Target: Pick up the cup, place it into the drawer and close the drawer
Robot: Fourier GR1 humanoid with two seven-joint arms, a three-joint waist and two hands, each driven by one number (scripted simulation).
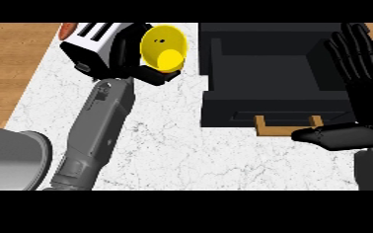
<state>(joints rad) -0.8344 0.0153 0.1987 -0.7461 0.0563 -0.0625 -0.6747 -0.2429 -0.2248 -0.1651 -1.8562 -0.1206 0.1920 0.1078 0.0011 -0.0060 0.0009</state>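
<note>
The yellow cup (164,49) is tilted with its mouth facing up at me, at the back of the white marble counter (182,153), just left of the drawer. My left hand (149,71) is curled round the cup's base and hides part of it. The black drawer (218,103) stands open to the right, with a wooden handle (287,127) on its front. My right hand (358,94) is at the drawer's right side, fingers straight and pointing up, thumb (328,135) stretched left near the handle.
A white and black toaster (91,42) stands just left of my left hand, with a small red thing (68,28) at its back corner. A grey rounded object (22,160) sits at the lower left. A wooden surface (22,64) borders the counter on the left.
</note>
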